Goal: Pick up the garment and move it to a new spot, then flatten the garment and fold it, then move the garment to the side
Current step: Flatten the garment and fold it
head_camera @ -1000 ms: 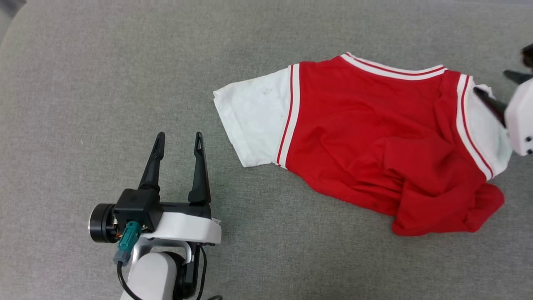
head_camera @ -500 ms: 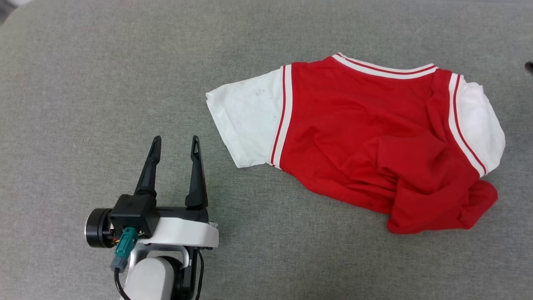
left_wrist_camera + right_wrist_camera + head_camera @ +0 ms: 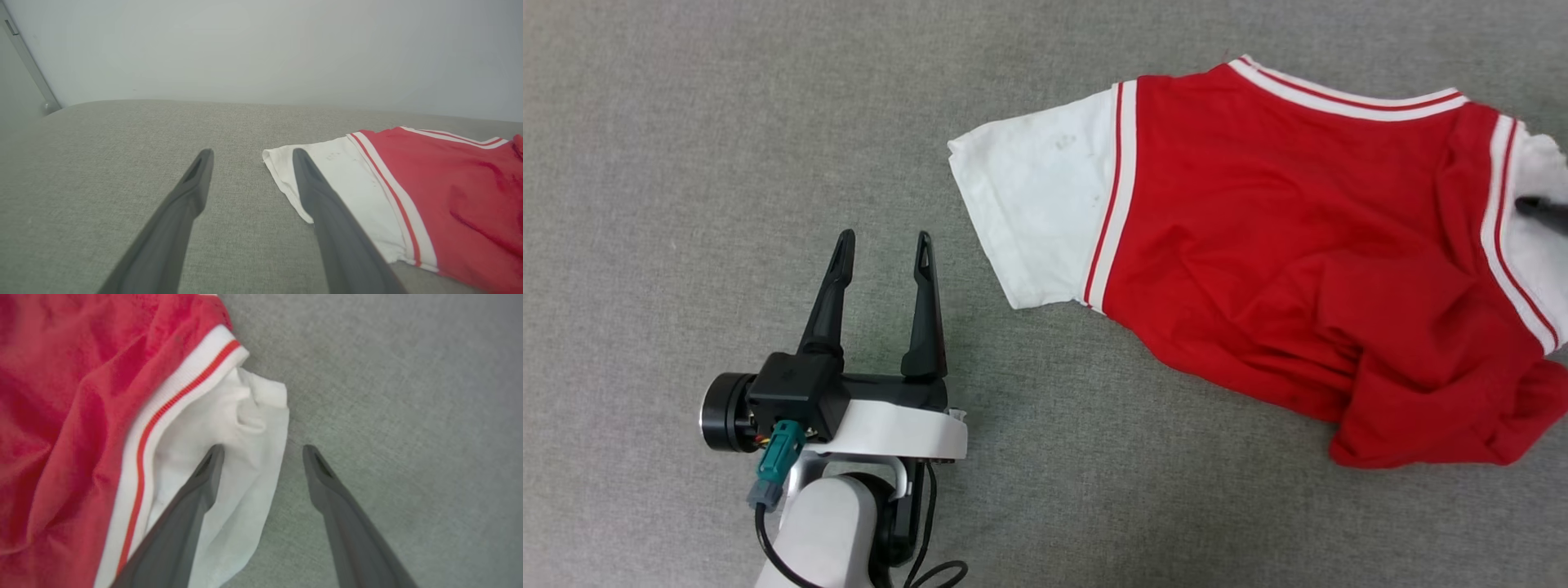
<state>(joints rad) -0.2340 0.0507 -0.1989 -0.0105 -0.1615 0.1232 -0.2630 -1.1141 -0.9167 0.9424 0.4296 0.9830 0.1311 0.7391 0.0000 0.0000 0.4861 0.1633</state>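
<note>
The garment (image 3: 1258,245) is a red jersey shirt with white short sleeves. Red-and-white striped trim runs along each sleeve seam and along its far edge. It lies on a grey woven fabric surface (image 3: 686,122), in the right half of the head view, and the picture's right edge cuts off part of it. One white sleeve (image 3: 1037,212) is spread flat toward the middle of the surface and carries a faint grey smudge. The red body is smooth near that sleeve and rumpled into folds and a bunched corner at the lower right.

The left tool (image 3: 885,238) sits over bare grey fabric with its fingers apart and nothing between them. It is near the flat sleeve's lower corner but clear of it. One dark finger (image 3: 1543,211) of the right tool shows over the other sleeve at the right edge.

The left wrist view adds the surface's rounded far edge and a plain pale wall (image 3: 261,49) behind it. The flat sleeve lies just right of that tool's fingertips.

The right wrist view shows the other sleeve (image 3: 229,428) close up, puckered and folded on itself beside the striped seam. The right tool (image 3: 264,449) is spread apart. One finger is over the white cloth and the other over grey fabric, with the sleeve's edge between them. I cannot tell whether either finger touches the cloth.
</note>
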